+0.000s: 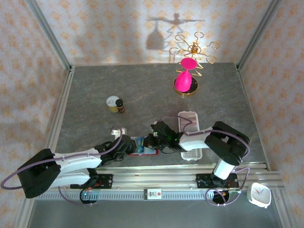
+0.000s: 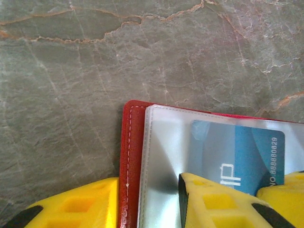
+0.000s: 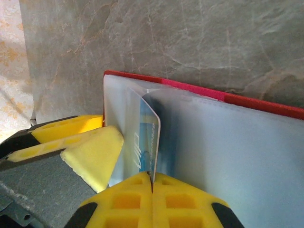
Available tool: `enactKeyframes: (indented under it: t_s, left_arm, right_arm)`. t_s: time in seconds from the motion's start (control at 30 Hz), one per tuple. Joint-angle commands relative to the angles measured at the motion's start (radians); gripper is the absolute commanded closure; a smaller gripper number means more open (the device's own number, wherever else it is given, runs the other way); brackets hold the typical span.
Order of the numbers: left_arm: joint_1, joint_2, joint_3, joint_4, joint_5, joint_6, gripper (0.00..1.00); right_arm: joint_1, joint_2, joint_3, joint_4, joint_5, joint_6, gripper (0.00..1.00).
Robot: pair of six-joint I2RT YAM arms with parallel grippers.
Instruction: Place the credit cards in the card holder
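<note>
The card holder (image 1: 144,153) is a red wallet lying open near the table's front edge, its clear plastic sleeves (image 2: 164,142) facing up. My left gripper (image 2: 148,190) is partly open around its left edge, one yellow finger (image 2: 71,206) outside the red cover (image 2: 130,142) and the other on the sleeve. A blue credit card (image 2: 242,152) sits partly inside a sleeve. My right gripper (image 3: 152,176) is shut on that card's near edge (image 3: 153,135), holding it on edge against the card holder (image 3: 266,102). In the top view the two grippers, left (image 1: 126,145) and right (image 1: 154,140), meet over the wallet.
A long white basket (image 1: 191,154) lies right of the wallet, under the right arm. A jar with a small bottle (image 1: 114,104) stands mid-left. At the back right is a gold stand with pink pieces (image 1: 186,78).
</note>
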Motion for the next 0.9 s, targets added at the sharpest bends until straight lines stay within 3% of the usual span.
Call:
enactKeyframes:
  t_s: [0.0,0.2,0.4,0.5,0.87]
  left_arm:
    - [-0.005,0.058,-0.041,0.091,0.139,-0.015,0.65]
    - [-0.005,0.044,-0.057,0.107,0.144,-0.019,0.65]
    - [-0.005,0.024,-0.066,0.099,0.136,-0.021,0.65]
    - [-0.004,0.019,-0.07,0.1,0.137,-0.023,0.65]
    - [-0.005,0.007,-0.078,0.12,0.149,-0.017,0.65]
  right_arm:
    - [0.012,0.033,0.039,-0.04,-0.004,-0.03,1.0]
    - [0.016,0.061,0.073,-0.052,-0.017,-0.036,0.95]
    - [0.018,0.032,0.09,-0.127,0.044,-0.057,0.78]
    - [0.018,0.005,0.079,-0.155,0.081,-0.057,0.75]
    - [0.034,0.052,0.117,-0.155,0.07,-0.051,0.92]
